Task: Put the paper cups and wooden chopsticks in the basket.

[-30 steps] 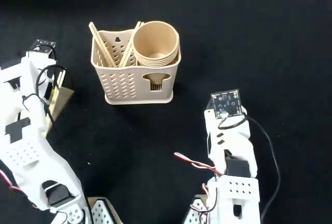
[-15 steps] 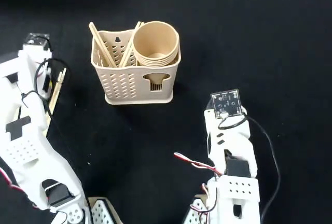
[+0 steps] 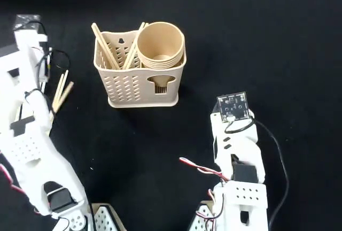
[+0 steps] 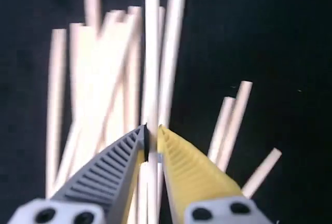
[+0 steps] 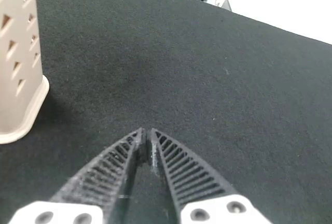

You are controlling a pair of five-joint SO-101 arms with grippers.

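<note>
Wooden chopsticks [image 3: 62, 91] lie near the basket [image 3: 140, 89], and we see the left gripper [image 4: 151, 142] pinching one chopstick [image 4: 152, 53], the right gripper [image 5: 146, 143] closed on nothing.

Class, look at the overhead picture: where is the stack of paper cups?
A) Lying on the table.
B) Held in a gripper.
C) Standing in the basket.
C: the paper cups stand nested in the basket, beside chopsticks leaning in its other compartment.
</note>
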